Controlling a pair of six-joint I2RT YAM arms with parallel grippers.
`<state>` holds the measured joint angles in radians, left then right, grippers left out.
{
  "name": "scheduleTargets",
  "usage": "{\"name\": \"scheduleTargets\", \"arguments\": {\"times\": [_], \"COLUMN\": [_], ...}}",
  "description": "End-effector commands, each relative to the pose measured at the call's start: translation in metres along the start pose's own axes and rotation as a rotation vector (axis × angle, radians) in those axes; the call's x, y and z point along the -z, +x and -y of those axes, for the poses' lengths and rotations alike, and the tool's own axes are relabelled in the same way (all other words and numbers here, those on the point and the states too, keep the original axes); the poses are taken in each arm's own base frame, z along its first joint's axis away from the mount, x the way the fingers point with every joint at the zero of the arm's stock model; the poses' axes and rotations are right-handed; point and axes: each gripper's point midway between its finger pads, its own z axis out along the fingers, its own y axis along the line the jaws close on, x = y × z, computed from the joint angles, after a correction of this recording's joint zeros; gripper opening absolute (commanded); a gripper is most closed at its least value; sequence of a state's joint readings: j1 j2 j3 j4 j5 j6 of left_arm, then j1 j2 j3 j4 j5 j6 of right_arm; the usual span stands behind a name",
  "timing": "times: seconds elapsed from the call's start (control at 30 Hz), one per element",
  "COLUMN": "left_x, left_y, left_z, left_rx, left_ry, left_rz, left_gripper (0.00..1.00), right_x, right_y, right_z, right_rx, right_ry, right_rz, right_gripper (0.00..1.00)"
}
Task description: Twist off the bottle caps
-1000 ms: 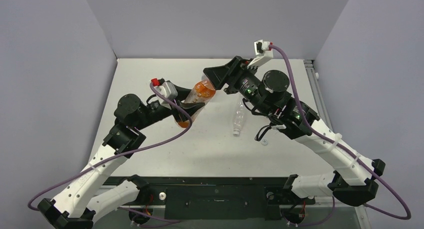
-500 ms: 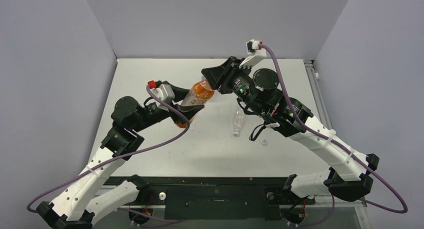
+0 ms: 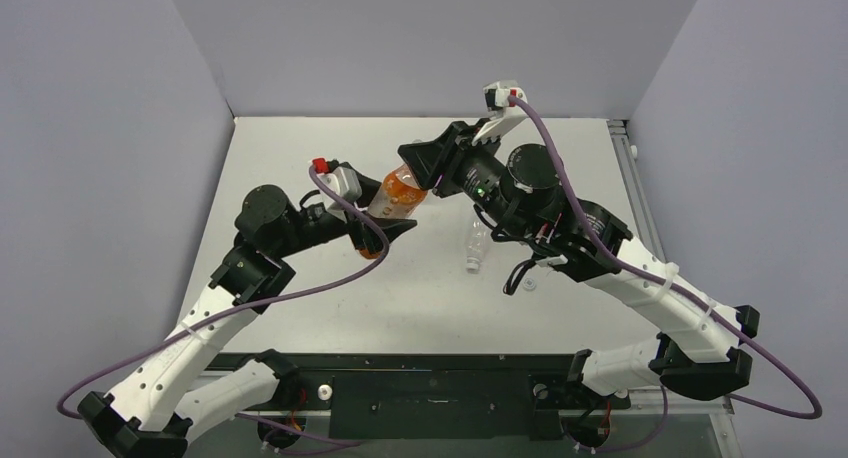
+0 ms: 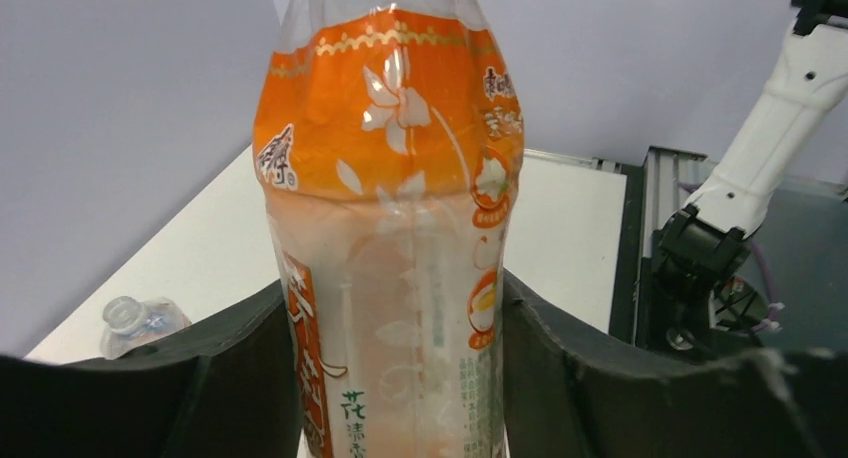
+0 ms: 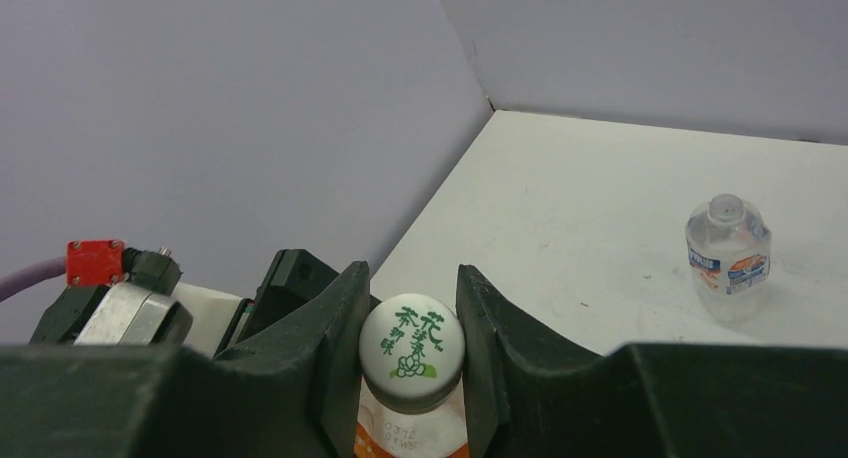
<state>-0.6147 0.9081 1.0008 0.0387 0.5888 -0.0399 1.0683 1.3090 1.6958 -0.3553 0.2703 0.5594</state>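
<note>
Right wrist view: right gripper (image 5: 412,278) clamps the round white cap (image 5: 411,350), printed in green, atop the orange-labelled clear plastic bottle (image 4: 390,228). Left gripper (image 4: 392,293) flanks its body; whether it grips is unclear. Both arms reach inward over the table (image 3: 300,168).

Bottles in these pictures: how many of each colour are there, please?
Orange-labelled bottle, its white cap pinched by the right hand: 1
Clear bottles, on the table: 2
Total: 3
</note>
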Motion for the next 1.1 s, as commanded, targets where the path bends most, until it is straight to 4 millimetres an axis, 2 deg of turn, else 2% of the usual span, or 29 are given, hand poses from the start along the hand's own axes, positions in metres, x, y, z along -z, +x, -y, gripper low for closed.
{"name": "scheduleTargets", "arguments": {"times": [0.0,0.07,0.17,0.23,0.33,0.43,0.47,0.5,0.53,0.57,0.6,0.63,0.8,0.93,0.97,1.0,1.03,1.07], "left_x": [-0.001,-0.001,-0.001,0.001,0.007,0.014,0.015,0.02,0.021,0.024,0.025,0.028,0.032,0.03,0.029,0.026,0.024,0.019], "left_y": [-0.019,-0.025,-0.037,-0.046,-0.059,-0.069,-0.071,-0.075,-0.076,-0.079,-0.081,-0.084,-0.087,-0.086,-0.085,-0.082,-0.081,-0.077], "left_z": [0.003,0.006,0.016,0.031,0.05,0.071,0.075,0.083,0.086,0.093,0.095,0.099,0.105,0.103,0.101,0.097,0.094,0.084], "left_rx": [-0.028,-0.016,0.007,0.032,0.105,0.165,0.178,0.198,0.208,0.221,0.223,0.226,0.228,0.227,0.216,0.2,0.19,0.162], "left_ry": [0.02,0.036,0.082,0.16,0.244,0.351,0.373,0.417,0.435,0.468,0.481,0.501,0.532,0.518,0.511,0.487,0.469,0.418], "left_rz": [0.02,0.026,0.055,0.076,0.097,0.093,0.089,0.083,0.079,0.073,0.071,0.07,0.064,0.068,0.071,0.077,0.08,0.088], "left_gripper": [0.47,0.34,0.22,0.14,0.06,0.04,0.03,0.03,0.03,0.03,0.02,0.0,0.0,0.0,0.0,0.0,0.0,0.0], "right_x": [0.007,0.008,0.01,0.013,0.023,0.034,0.046,0.048,0.063,0.069,0.08,0.093,0.117,0.109,0.101,0.096,0.081,0.074], "right_y": [-0.02,-0.019,-0.019,-0.02,-0.03,-0.04,-0.039,-0.047,-0.043,-0.051,-0.044,-0.046,-0.044,-0.038,-0.042,-0.04,-0.052,-0.052], "right_z": [-0.017,-0.017,-0.019,-0.026,-0.05,-0.073,-0.087,-0.092,-0.108,-0.114,-0.125,-0.133,-0.148,-0.137,-0.13,-0.122,-0.107,-0.095], "right_rx": [0.018,0.037,0.053,0.067,0.087,0.087,0.082,0.075,0.055,0.053,0.04,0.045,0.076,0.126,0.151,0.153,0.177,0.18], "right_ry": [-0.034,-0.035,-0.051,-0.1,-0.249,-0.425,-0.535,-0.592,-0.725,-0.792,-0.892,-0.976,-1.125,-1.045,-0.986,-0.921,-0.787,-0.692], "right_rz": [0.052,0.052,0.056,0.06,0.07,0.088,0.066,0.095,0.054,0.078,0.024,0.006,-0.048,-0.079,-0.052,-0.074,-0.006,-0.006], "right_gripper": [0.0,0.0,0.0,0.0,0.0,0.0,0.0,0.0,0.0,0.0,0.0,0.0,0.0,0.0,0.21,0.35,0.55,0.61]}}
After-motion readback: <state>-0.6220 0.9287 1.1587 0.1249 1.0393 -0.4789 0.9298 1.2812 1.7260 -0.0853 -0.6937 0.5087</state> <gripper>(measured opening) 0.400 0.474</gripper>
